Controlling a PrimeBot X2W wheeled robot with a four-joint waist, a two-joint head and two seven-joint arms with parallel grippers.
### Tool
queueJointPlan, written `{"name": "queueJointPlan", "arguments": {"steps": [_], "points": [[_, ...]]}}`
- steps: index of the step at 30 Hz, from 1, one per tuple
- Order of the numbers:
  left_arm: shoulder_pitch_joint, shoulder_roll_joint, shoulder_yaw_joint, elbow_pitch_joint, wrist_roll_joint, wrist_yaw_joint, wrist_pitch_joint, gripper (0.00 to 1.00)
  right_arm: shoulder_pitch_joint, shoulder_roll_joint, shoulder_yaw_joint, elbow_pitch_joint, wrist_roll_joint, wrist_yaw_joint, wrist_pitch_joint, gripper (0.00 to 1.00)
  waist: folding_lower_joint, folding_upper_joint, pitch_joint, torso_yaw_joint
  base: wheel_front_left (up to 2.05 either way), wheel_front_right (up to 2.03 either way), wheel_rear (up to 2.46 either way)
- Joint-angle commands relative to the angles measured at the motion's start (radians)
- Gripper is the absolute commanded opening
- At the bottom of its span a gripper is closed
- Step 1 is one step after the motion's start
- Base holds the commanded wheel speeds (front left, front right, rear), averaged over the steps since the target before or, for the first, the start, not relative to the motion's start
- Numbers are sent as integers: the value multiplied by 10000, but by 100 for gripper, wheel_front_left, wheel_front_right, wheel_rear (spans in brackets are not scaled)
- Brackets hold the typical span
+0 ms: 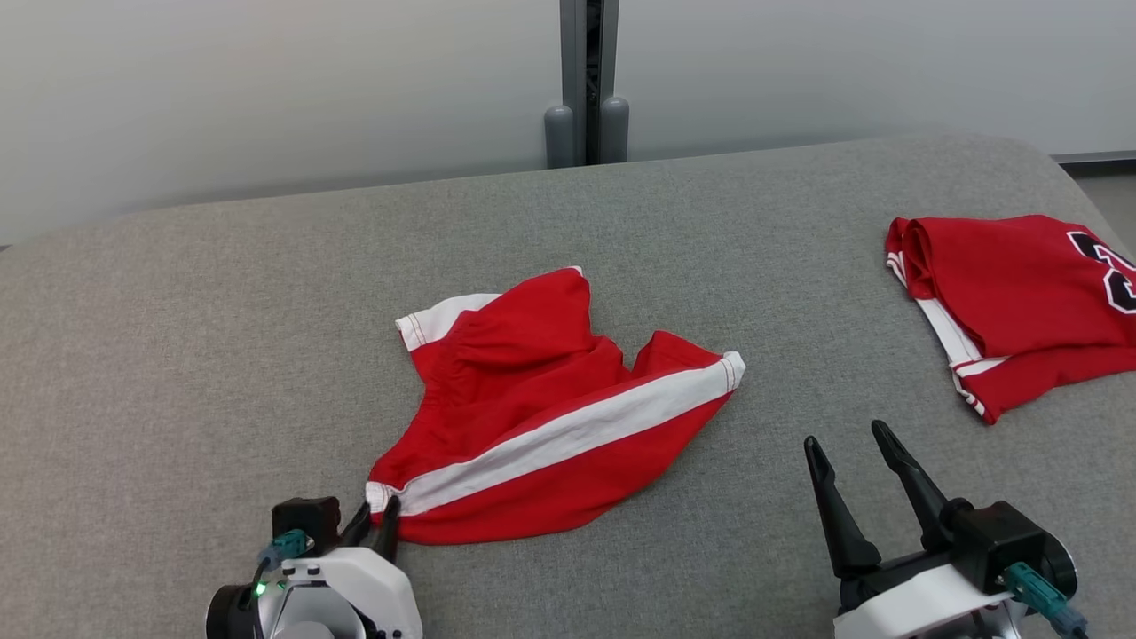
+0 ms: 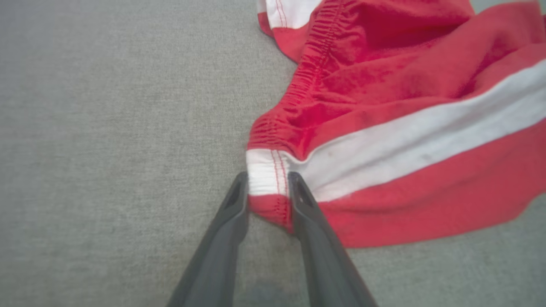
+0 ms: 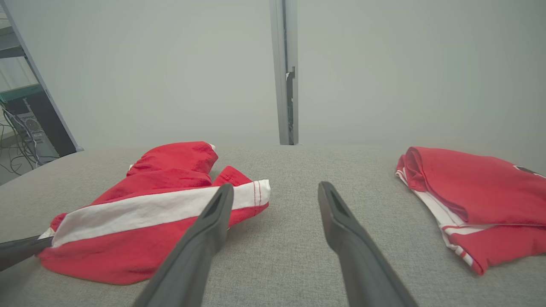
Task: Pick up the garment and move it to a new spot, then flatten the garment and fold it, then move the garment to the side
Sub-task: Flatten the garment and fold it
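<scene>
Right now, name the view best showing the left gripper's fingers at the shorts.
Left wrist view: close up, the left gripper straddles the shorts' white-banded corner. Head view shows that small; right wrist view, one fingertip.

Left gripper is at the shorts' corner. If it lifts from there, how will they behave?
Probably floppy: the shorts lie rumpled and creased, so they should hang from the corner the left gripper straddles. Likely light, being thin cloth. The far end may drag across the grey surface.
</scene>
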Motion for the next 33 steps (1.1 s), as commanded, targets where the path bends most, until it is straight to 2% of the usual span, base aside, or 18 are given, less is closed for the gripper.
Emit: {"name": "queueJointPlan", "arguments": {"steps": [1, 13, 16, 20, 25, 27, 28, 33], "points": [[-223, 55, -50, 62, -39, 46, 14, 0, -115, -71, -17, -22, -37, 4, -50, 100, 0, 0, 37, -4, 0, 0, 0], [275, 153, 334, -1472, 429, 296, 11, 0, -363, -46, 229, 275, 206, 4, -49, 100, 0, 0, 47, 247, 0, 0, 0], [580, 233, 469, -2006, 566, 301, 10, 0, -708, 10, 456, 987, 836, 4, -50, 100, 0, 0, 59, 371, 0, 0, 0], [870, 307, 570, -2554, 759, 244, 10, 0, -1658, 16, 1024, 2539, 1941, 4, -49, 100, 0, 0, 124, 578, 0, 0, 0], [849, 312, 596, -2837, 971, 216, 10, 0, -3084, -179, 2220, 4374, 3632, 4, -49, 100, 0, 0, 341, 944, 0, 0, 0], [809, 299, 586, -2857, 999, 197, 10, 0, -3293, -234, 2464, 4620, 3831, 4, -50, 100, 0, 0, 375, 1009, 0, 0, 0], [737, 275, 586, -2924, 1052, 183, 10, 0, -3594, -294, 2908, 5151, 4319, 4, -49, 100, 0, 0, 425, 1128, 0, 0, 0], [684, 226, 579, -2980, 1114, 152, 10, 0, -3935, -413, 3680, 5588, 5048, 4, -49, 100, 0, 0, 469, 1283, 0, 0, 0]]}}
